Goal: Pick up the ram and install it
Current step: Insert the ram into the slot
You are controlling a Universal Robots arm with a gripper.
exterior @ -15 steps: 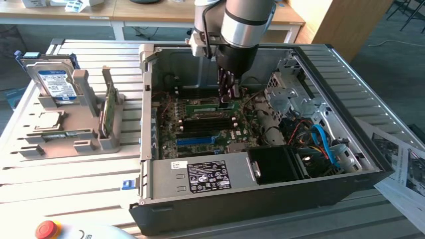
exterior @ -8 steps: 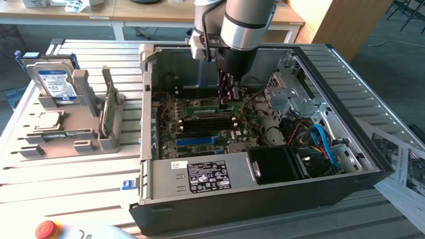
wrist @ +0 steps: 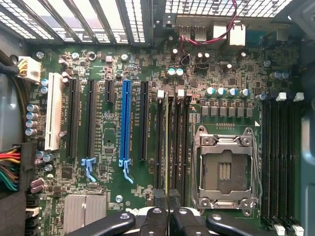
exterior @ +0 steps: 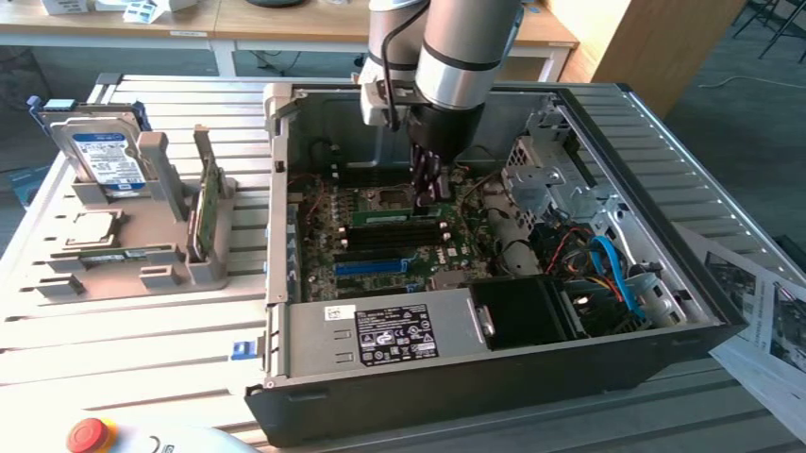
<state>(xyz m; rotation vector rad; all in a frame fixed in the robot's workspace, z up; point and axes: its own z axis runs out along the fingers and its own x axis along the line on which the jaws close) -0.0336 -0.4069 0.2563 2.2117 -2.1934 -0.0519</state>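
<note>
Gripper stands deep inside the open computer case, lowered over the main board. Its two black fingers are drawn narrow and pinch the ram between them. From the wrist view the stick is seen edge-on, as a thin pale line running away from the fingertips. Ram stands upright in line with one of the black memory slots just beside the processor socket; whether it is pressed fully home cannot be told. In the exterior view the ram shows as a low green strip reaching from the gripper toward that view's left, with the grip taken at one end.

Other items noted: a blue slot and a white slot on the board, both apart from the ram. Power supply lies at the near end of the case. Outside the case, to the exterior view's left, a grey holder carries a blue-labelled hard drive standing upright and a broader green card on edge — neither touched by the arm
</note>
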